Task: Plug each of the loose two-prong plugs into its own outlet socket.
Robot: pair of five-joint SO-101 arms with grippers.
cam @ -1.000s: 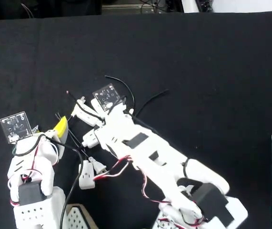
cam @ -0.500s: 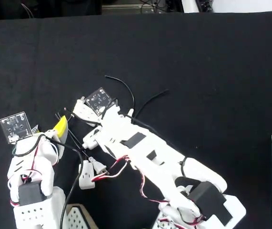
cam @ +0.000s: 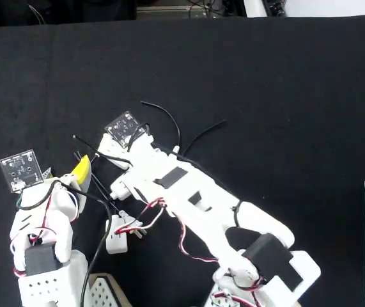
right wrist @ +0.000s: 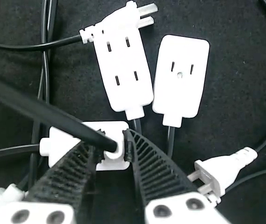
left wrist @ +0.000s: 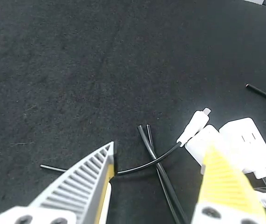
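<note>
- Between the dark ribbed fingers [right wrist: 142, 154] of the right gripper [right wrist: 110, 142] we see a white plug [right wrist: 56, 142]. It is pinched at one end, and a thick black cord [right wrist: 39, 109] runs to it.
- Just past that grip lies a four-slot socket strip [right wrist: 123, 74]. An end plug [right wrist: 128, 18] sits at its far end with both prongs bare.
- Beside the strip, close but apart, lies a single outlet [right wrist: 181, 77] with nothing in its holes.
- A loose two-prong plug [right wrist: 221, 170] lies on the cloth next to the same gripper. Its prongs are free and point away from both sockets.
- We find the left gripper [left wrist: 156, 182] spread wide, with nothing between its grey finger and its yellow finger [left wrist: 226, 182].
- Ahead of it on the table are crossing black cables [left wrist: 158, 161], a small white connector [left wrist: 195, 126] and a white socket block [left wrist: 244, 142].
- From above, the right arm [cam: 188, 198] stretches diagonally across the black table [cam: 284, 96]. The left arm [cam: 41, 249] sits low at the near left.
- Between the two arms we see a small white socket piece [cam: 114, 242]. We cannot tell whether anything is seated in it.
</note>
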